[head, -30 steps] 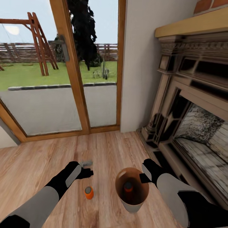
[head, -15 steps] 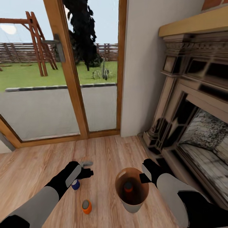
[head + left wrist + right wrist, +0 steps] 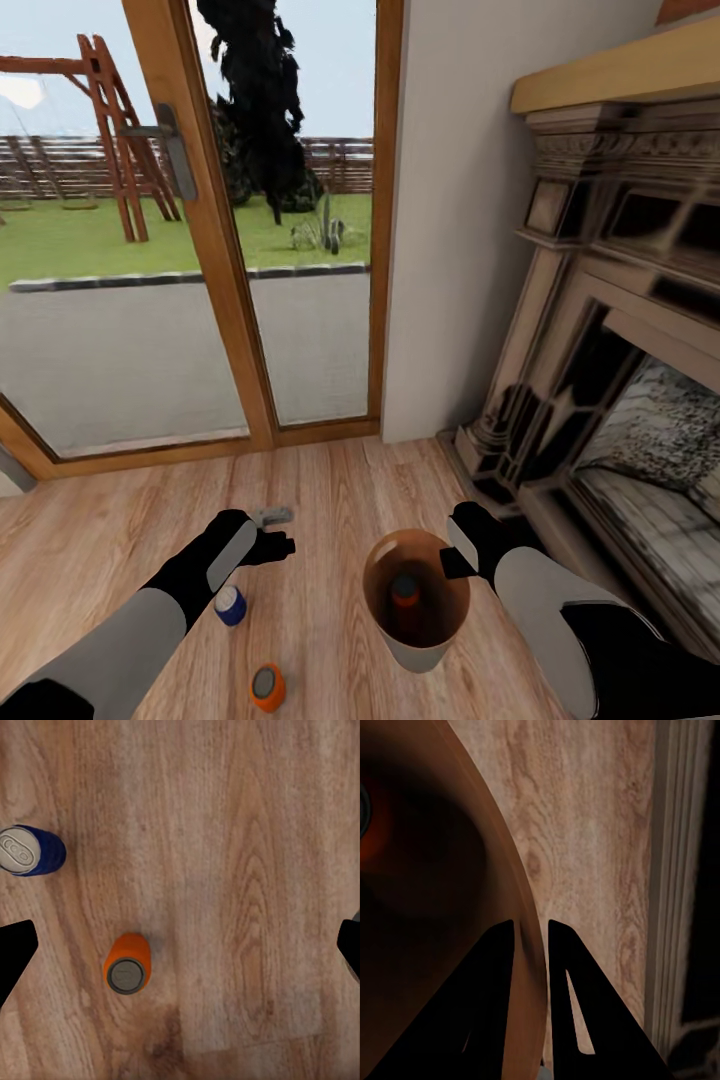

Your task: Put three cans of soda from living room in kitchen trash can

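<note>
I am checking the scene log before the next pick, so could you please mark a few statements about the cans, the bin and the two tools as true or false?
1. One bright orange soda can stands inside the round brown-lined trash bin. True.
2. The dark blue soda can lies in the bin. False: it stands on the warm wood floor, outside the bin.
3. The right tool grips the bin's rim. True.
4. The left tool holds the second orange can. False: it is open and empty, and that can rests on the floor.
5. The bin sits on the fireplace mantel. False: the right tool holds it over the floor.
</note>
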